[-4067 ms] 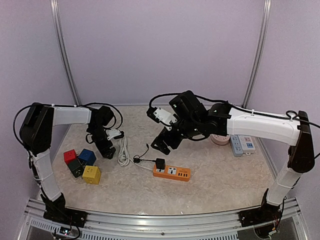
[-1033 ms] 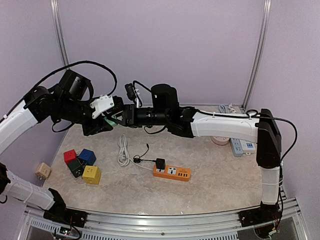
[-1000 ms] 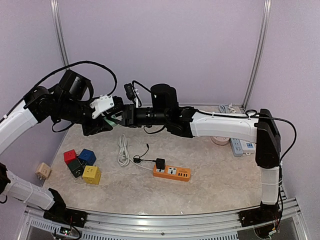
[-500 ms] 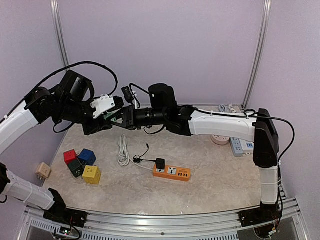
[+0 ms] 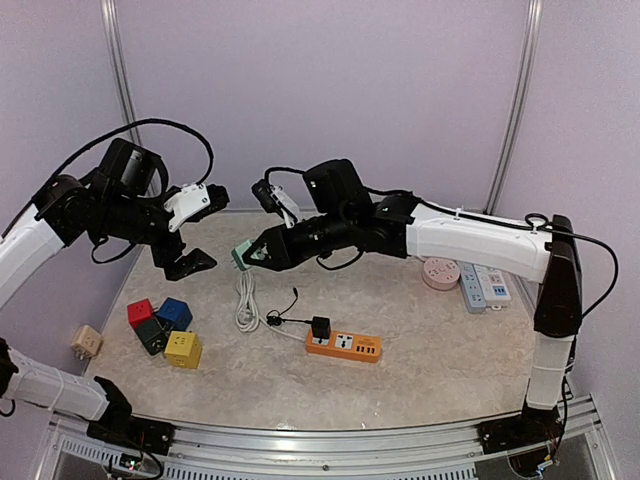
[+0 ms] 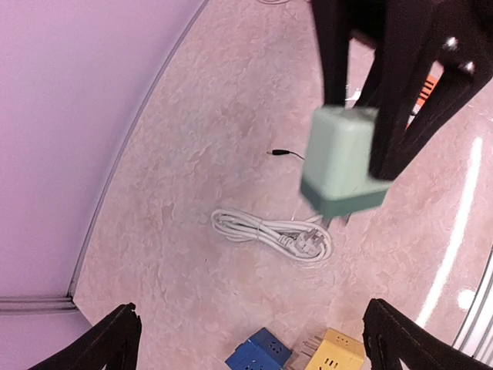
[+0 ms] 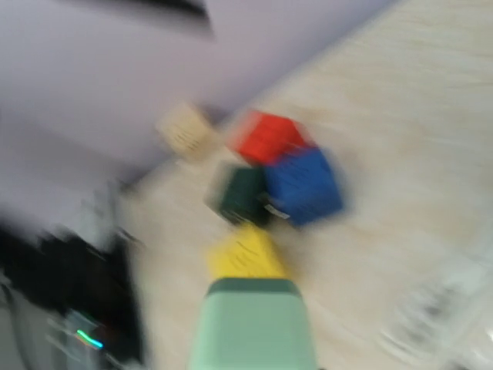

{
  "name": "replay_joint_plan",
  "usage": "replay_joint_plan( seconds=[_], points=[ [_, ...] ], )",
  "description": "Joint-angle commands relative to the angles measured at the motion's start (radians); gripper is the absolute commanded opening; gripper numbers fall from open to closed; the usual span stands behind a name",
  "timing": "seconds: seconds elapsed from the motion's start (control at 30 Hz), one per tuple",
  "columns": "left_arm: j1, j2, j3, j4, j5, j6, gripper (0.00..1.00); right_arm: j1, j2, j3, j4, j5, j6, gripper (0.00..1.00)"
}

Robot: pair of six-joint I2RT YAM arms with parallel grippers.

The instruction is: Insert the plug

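Note:
A mint-green plug [image 5: 241,257] hangs in the air above the coiled white cable [image 5: 246,303], and my right gripper [image 5: 252,254] is shut on it. The left wrist view shows the plug [image 6: 343,162] pinched between the right gripper's black fingers [image 6: 389,92]. It fills the bottom of the blurred right wrist view [image 7: 254,327]. My left gripper [image 5: 198,230] stands open just left of the plug, with nothing between its fingers. An orange power strip [image 5: 343,347] lies mid-table with a black plug [image 5: 320,328] in its left end.
Red [image 5: 140,312], blue [image 5: 174,313], dark green [image 5: 152,335] and yellow [image 5: 183,349] socket cubes cluster at the front left. A beige cube [image 5: 86,341] sits beyond the table's left edge. A pink round socket [image 5: 440,272] and grey power strips [image 5: 485,288] lie at the right.
My left gripper has opened, let go of the green plug and drawn back to the left. My right gripper has closed on the plug and swung it down and to the right.

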Motion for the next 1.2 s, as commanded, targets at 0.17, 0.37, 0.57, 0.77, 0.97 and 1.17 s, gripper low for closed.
replay_joint_plan(
  seconds=[0.17, 0.37, 0.57, 0.77, 0.97, 1.17],
  points=[
    [0.294, -0.115, -0.146, -0.002, 0.139, -0.048, 0.99, -0.026, -0.245, -0.18, -0.611, 0.314, -0.745, 0.0],
    [0.423, -0.114, -0.193, -0.007, 0.151, -0.061, 0.99, -0.048, -0.249, -0.348, -0.617, 0.265, -0.914, 0.0],
    [0.462, -0.053, -0.174, -0.016, 0.145, -0.086, 0.99, -0.079, -0.168, -0.397, -0.531, 0.257, -0.958, 0.0],
    [0.465, -0.048, -0.172, -0.015, 0.142, -0.084, 0.99, -0.093, -0.11, -0.382, -0.536, 0.261, -0.976, 0.0],
    [0.464, -0.054, -0.176, -0.009, 0.143, -0.088, 0.99, -0.107, -0.096, -0.39, -0.511, 0.277, -0.981, 0.0],
    [0.464, -0.052, -0.172, -0.009, 0.135, -0.089, 0.99, -0.107, -0.056, -0.34, -0.594, 0.331, -0.985, 0.0]
  ],
)
